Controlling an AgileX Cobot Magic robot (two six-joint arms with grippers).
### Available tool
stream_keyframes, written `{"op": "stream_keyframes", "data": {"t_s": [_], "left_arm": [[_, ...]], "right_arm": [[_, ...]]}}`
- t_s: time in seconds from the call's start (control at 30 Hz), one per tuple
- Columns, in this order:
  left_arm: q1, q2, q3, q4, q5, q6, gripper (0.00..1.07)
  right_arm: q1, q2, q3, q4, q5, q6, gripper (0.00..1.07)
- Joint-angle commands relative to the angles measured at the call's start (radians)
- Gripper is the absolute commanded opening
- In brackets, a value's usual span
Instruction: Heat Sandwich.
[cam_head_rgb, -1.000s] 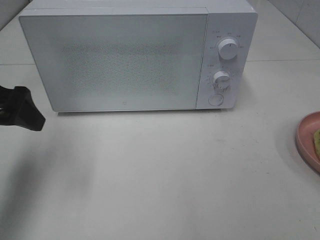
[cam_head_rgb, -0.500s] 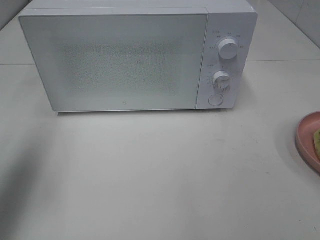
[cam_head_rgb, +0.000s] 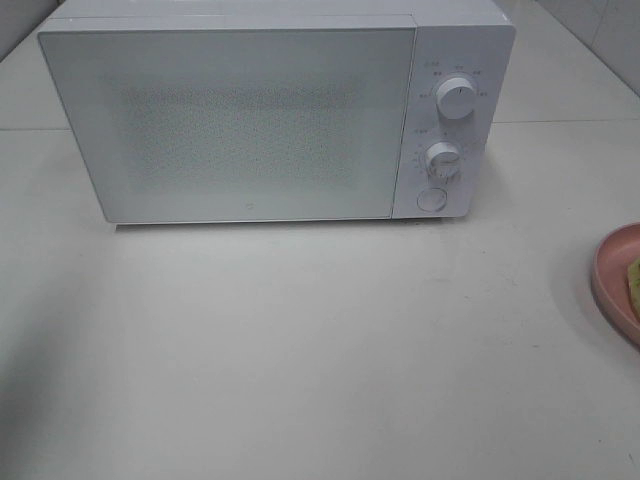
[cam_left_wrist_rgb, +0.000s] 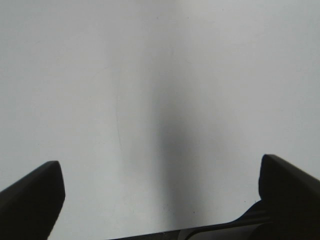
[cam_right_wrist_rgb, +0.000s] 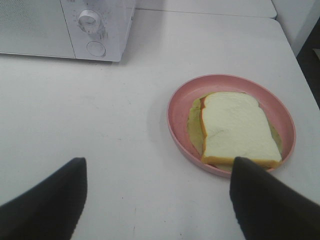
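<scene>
Right end effector (cam_right_wrist_rgb: 157, 200) gaping, empty, sandwich (cam_right_wrist_rgb: 239, 129) at its 1 o'clock | left end effector (cam_left_wrist_rgb: 160, 200) wide open over bare tabletop (cam_left_wrist_rgb: 150, 75) | risk: microwave (cam_head_rgb: 250, 120) door shut; plate (cam_right_wrist_rgb: 176, 112) could slide.

White microwave (cam_head_rgb: 250, 120) w/ speckled door; pink plate (cam_right_wrist_rgb: 176, 112); pale-bread sandwich (cam_right_wrist_rgb: 235, 127).

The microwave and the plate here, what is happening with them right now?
Nothing is being handled at this moment. The white microwave stands on the table with its door shut. The sandwich lies on the pink plate, to the right of the microwave. The right gripper is open above the table beside the plate and touches neither plate nor sandwich. The left gripper is wide open over bare table and holds nothing. The sandwich is not yet in the microwave.
</scene>
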Motion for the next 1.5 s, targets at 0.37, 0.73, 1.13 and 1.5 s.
{"op": "stream_keyframes", "data": {"t_s": [0.37,0.73,1.13,1.5], "left_arm": [[0.002,-0.216,0.015,-0.004,0.069,0.032,1.02],[0.002,-0.399,0.243,-0.008,0.036,0.032,1.02],[0.002,-0.669,0.339,-0.019,-0.022,0.031,1.02],[0.016,-0.731,0.339,-0.038,-0.022,0.031,1.02]], "right_arm": [[-0.003,-0.027,0.001,-0.002,-0.005,-0.003,0.76],[-0.003,-0.027,0.001,-0.002,-0.005,-0.003,0.76],[-0.003,-0.027,0.001,-0.002,-0.005,-0.003,0.76],[-0.003,-0.027,0.001,-0.002,-0.005,-0.003,0.76]]}}
